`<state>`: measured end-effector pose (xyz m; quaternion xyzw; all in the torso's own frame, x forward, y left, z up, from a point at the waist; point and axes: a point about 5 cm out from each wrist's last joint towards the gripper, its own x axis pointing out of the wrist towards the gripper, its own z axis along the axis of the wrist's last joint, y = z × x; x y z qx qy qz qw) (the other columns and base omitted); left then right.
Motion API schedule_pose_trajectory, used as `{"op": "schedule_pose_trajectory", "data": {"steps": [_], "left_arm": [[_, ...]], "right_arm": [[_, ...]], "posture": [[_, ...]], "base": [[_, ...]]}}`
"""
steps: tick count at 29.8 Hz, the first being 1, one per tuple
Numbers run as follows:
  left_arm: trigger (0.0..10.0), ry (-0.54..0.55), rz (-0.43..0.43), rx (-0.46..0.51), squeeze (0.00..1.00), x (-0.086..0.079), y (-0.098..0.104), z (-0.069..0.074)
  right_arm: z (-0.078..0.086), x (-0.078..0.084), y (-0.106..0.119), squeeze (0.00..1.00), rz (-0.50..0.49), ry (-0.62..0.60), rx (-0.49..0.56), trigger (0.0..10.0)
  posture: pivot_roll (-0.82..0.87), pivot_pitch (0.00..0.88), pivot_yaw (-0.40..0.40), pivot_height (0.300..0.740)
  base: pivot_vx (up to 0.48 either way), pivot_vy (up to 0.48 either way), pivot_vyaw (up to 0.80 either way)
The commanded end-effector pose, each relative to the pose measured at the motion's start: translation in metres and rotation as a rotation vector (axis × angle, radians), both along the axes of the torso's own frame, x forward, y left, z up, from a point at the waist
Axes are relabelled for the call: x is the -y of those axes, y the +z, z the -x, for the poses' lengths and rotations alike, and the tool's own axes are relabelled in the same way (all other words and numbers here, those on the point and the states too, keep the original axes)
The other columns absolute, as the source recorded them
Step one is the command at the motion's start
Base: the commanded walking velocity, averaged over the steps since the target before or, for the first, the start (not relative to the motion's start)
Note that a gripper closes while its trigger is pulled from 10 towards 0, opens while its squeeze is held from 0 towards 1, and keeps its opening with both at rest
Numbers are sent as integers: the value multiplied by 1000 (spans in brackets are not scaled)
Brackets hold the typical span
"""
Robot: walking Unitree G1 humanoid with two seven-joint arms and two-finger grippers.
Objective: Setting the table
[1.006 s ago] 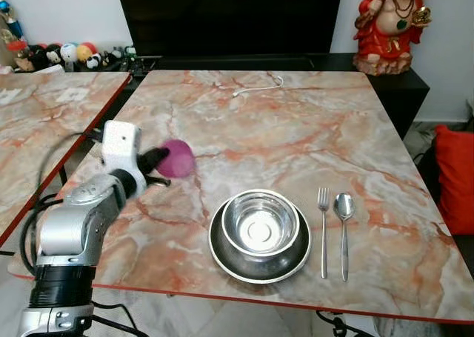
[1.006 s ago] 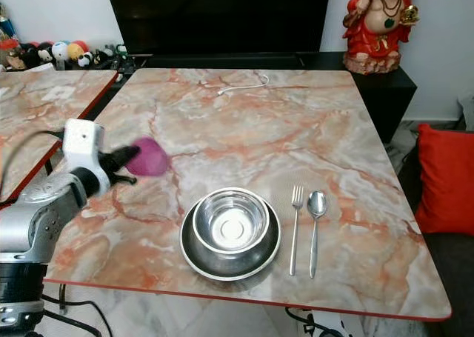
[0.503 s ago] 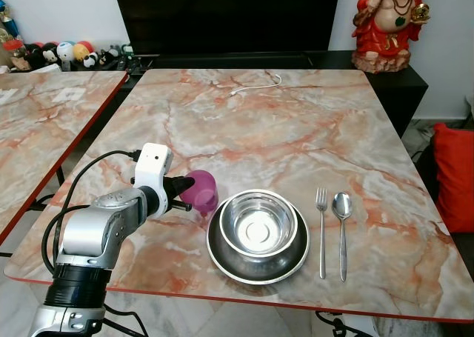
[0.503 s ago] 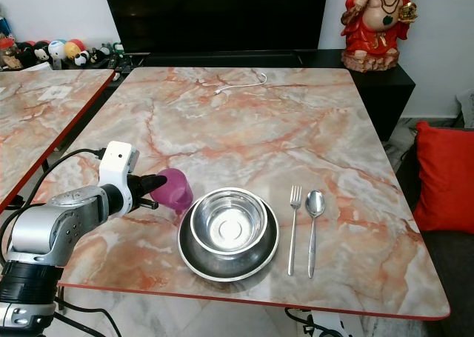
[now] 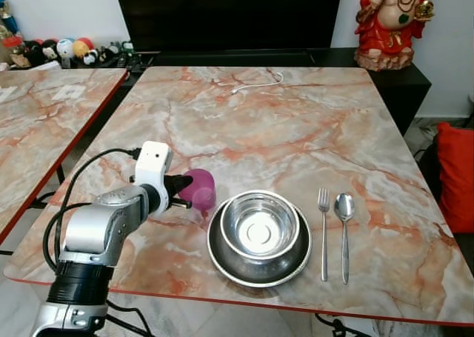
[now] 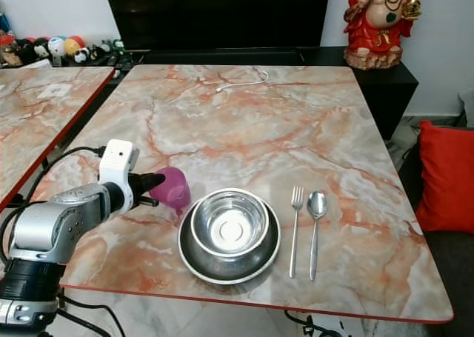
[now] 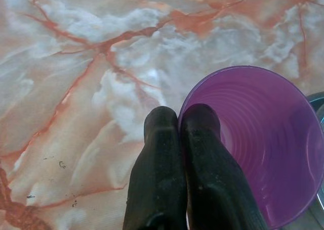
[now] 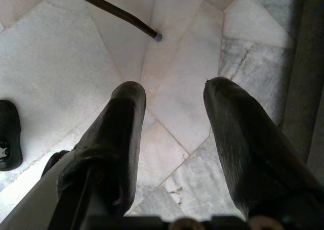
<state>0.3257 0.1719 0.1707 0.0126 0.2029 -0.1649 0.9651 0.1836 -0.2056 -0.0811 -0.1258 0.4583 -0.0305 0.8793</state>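
Note:
A purple plastic cup (image 5: 198, 190) sits low over the marble table (image 5: 296, 129), just left of the steel plate (image 5: 222, 257). My left gripper (image 5: 184, 183) is shut on the cup's rim. In the left wrist view one finger (image 7: 202, 139) is inside the cup (image 7: 263, 139) and the other is outside. I cannot tell whether the cup rests on the table. A steel bowl (image 5: 259, 224) stands on the plate. A fork (image 5: 323, 233) and a spoon (image 5: 344, 229) lie to its right. My right gripper (image 8: 174, 96) hangs open above the tiled floor.
A white cable (image 5: 255, 85) lies at the table's far side. A red figurine (image 5: 386, 26) stands on the dark cabinet behind. A second marble table (image 5: 44, 122) is on the left and a red cushion (image 5: 455, 174) on the right.
Over the last second my left gripper carried the purple cup down and to the right, to beside the plate. It has barely moved in the last half second.

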Motion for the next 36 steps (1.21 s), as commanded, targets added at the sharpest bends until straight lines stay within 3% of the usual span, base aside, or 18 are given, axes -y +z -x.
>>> {"op": "schedule_pose_trajectory", "data": {"steps": [1,36], "left_arm": [[10000,27,-11,-8,0,-4,2,-1],[10000,16,-3,-36,0,0,-3,2]], "right_arm": [[4,-1,-2,0,-5,-4,-14,10000],[3,0,-2,0,-4,-20,-12,10000]], "posture": [[-68,0,66,740],[-65,11,61,740]], "base": [[0,0,0],[0,0,0]]}}
